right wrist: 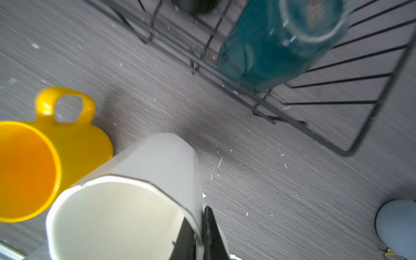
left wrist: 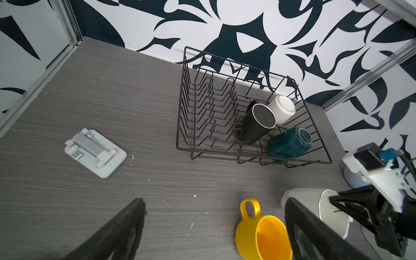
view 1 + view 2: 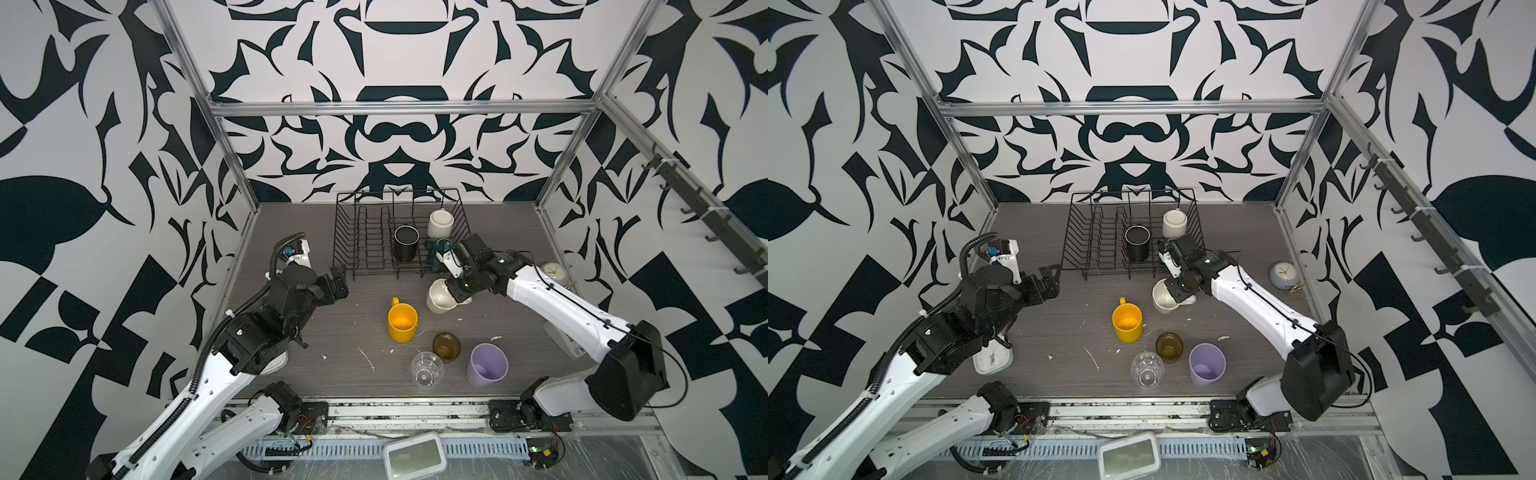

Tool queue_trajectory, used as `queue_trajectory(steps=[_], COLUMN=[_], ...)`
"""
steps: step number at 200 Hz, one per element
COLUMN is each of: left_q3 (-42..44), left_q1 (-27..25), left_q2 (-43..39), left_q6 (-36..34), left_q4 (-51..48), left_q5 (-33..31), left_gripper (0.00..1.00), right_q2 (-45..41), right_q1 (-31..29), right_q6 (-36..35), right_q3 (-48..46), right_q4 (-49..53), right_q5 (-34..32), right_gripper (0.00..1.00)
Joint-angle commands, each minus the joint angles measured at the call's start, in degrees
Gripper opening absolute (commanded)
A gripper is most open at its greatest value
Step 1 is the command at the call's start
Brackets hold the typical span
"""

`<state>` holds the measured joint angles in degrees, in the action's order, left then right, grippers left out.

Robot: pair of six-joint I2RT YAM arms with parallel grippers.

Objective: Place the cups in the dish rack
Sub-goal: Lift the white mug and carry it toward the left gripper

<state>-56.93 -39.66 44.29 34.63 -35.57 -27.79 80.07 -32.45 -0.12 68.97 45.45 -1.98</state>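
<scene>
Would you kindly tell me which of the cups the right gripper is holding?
The faceted white mug: the right gripper pinches its rim; no other cup is gripped.

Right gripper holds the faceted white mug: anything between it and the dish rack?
The teal mug lies in the dish rack's near corner, right behind the faceted white mug in the right gripper; nothing else visible.
</scene>
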Motion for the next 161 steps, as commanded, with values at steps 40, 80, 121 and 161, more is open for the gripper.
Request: queue_trajectory(steps=[40, 80, 121, 161], left_q3=[0.44, 5.27, 10.98, 16.69], left_q1=[7.84, 14.17, 14.52, 14.46], left_q2=[0.1, -0.7, -2.83, -3.72], left_q6=[0.79, -2.81, -9.91, -17.26], left_q4=[6.18, 17.99, 29.59, 40.84], left_q5=[11.2, 29.2, 35.62, 42.45], left_gripper=[0.99, 0.99, 0.99, 0.99], right_q2=[-10.69, -13.53, -14.24, -13.39], right_q1=[3.58, 7.86, 10.99, 12.58], right_q6=[5.26, 10.54, 17.14, 23.0], right_q3=[7.63, 7.94, 6.15, 5.45], right_q4=[0.46, -3.11, -10.27, -16.4], right_q5=[7.6, 18.61, 27.84, 34.4], right_gripper=[0.0, 0.0, 0.0, 0.0])
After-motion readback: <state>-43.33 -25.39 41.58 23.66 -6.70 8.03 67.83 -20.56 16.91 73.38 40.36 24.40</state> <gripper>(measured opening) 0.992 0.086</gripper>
